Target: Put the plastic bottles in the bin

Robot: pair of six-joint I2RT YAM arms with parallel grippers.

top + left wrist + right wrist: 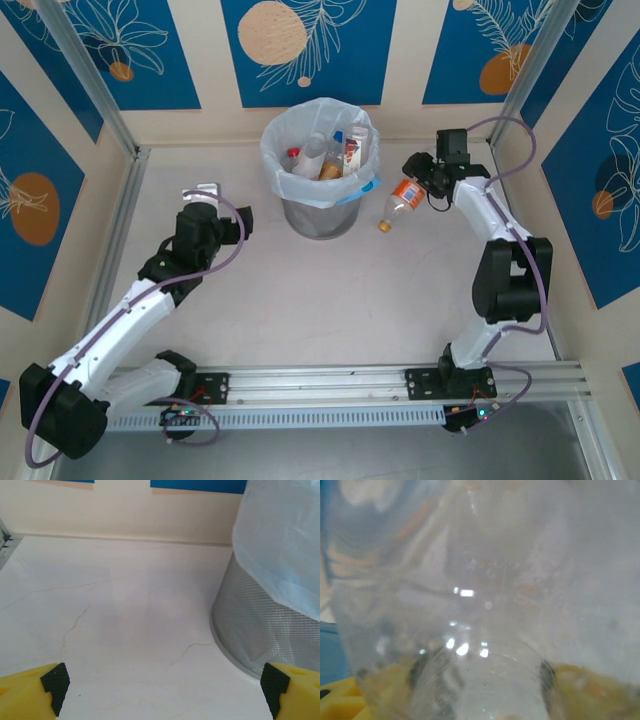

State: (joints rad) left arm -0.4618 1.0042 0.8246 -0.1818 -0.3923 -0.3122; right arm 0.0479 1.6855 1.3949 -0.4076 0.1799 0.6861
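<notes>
Your overhead camera looks down from six o'clock onto the whole table (pixel 300 300); your left wrist camera skims low, sharing the bin (pixel 260 630) at two o'clock; your right wrist camera hugs a bottle (pixel 480 605).

Bright, diffuse light leaves only faint, soft shadows on the pale tabletop (pixel 125 610), while the right wrist view is a blurred close-up of a clear bottle (pixel 480 630) dotted with white glints.

The left gripper (pixel 165 687) has two yellow fingers (pixel 25 695) in the bottom corners, far apart. The white table (pixel 125 610) has thin cracks. The grey mesh bin (pixel 255 625) stands at the right, with its white bag (pixel 280 545) hanging over it.
</notes>
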